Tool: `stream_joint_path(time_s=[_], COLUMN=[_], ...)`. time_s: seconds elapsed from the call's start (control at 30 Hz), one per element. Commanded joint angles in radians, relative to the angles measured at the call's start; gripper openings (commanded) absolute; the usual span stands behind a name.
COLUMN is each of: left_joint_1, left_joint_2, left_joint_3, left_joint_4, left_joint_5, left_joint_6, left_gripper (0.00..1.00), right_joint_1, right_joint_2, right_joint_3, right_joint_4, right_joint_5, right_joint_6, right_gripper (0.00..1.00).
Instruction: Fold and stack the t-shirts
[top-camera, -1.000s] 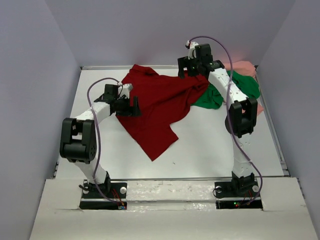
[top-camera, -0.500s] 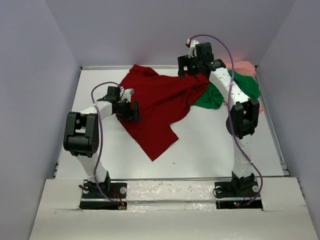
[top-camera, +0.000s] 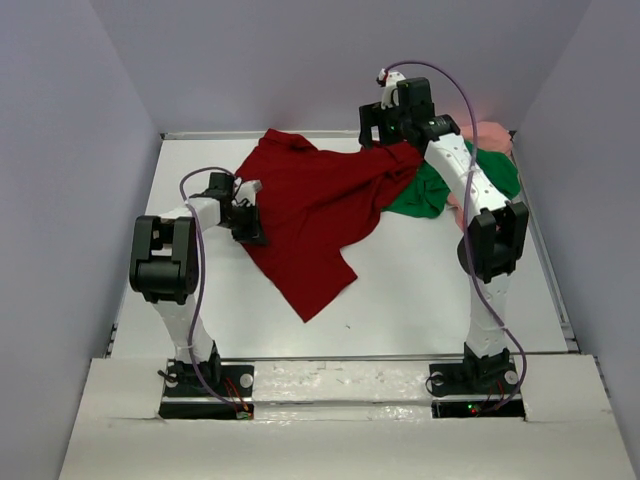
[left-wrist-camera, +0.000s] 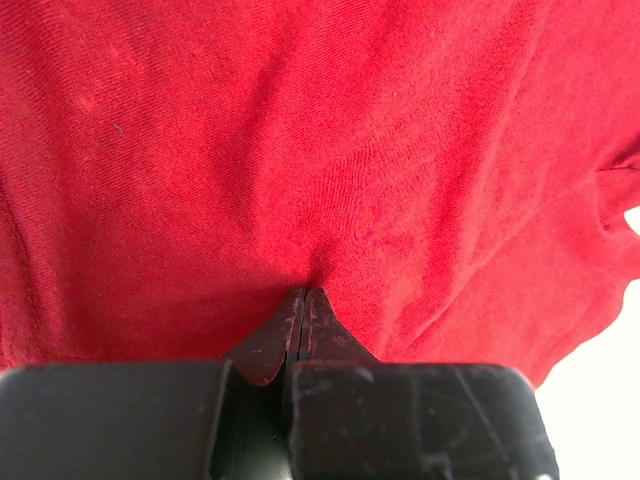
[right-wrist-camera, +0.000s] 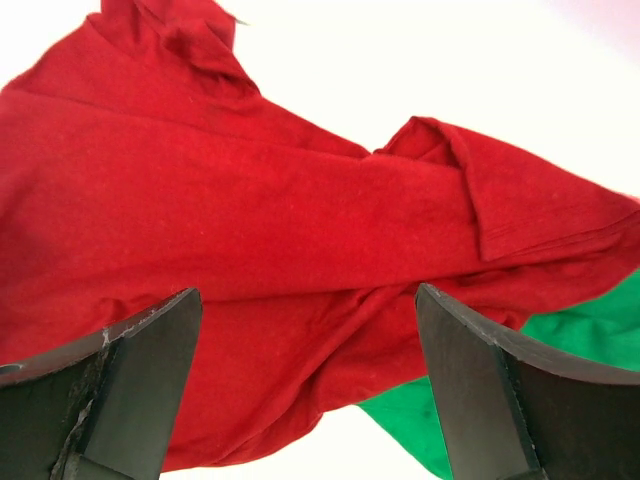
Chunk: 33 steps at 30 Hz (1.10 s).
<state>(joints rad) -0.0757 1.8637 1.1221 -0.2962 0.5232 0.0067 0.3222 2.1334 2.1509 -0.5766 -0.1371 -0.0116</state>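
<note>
left gripper (left-wrist-camera: 303, 297) pinched on dark red t-shirt (top-camera: 320, 200) (left edge) | right gripper (right-wrist-camera: 305, 295) spread, above it

In the top view we are seeing only parts of the pale pink t-shirt (top-camera: 491, 131), the rest hiding behind the right arm (top-camera: 462, 170) and the green t-shirt (top-camera: 420, 200), itself partly under the dark red t-shirt (top-camera: 320, 210). In the left wrist view that shirt is running past the edges, and the left gripper (left-wrist-camera: 303, 300) is hiding the fold it pinches.

middle t-shirt (top-camera: 320, 215) overlapping right t-shirt (top-camera: 418, 200), third t-shirt (top-camera: 488, 131) behind
</note>
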Motion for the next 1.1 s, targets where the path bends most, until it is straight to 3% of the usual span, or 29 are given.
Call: stream_joint_path(time_s=[0.0, 0.83, 1.07], left_joint_1=[0.034, 0.471, 0.565], left_joint_2=[0.097, -0.063, -0.066], left_joint_3=[-0.022, 0.084, 0.140], left_joint_4=[-0.083, -0.261, -0.268], left_joint_5=[-0.113, -0.279, -0.224], left_joint_6=[0.055, 0.285, 0.328], left_gripper=[0.00, 0.00, 0.00], right_joint_1=[0.006, 0.006, 0.006], right_joint_2=[-0.105, -0.139, -0.089], right_joint_3=[-0.005, -0.029, -0.074], right_joint_4=[0.012, 0.012, -0.003], right_joint_5=[0.014, -0.007, -0.058], right_joint_6=[-0.014, 0.009, 0.055], right_gripper=[0.92, 0.92, 0.92])
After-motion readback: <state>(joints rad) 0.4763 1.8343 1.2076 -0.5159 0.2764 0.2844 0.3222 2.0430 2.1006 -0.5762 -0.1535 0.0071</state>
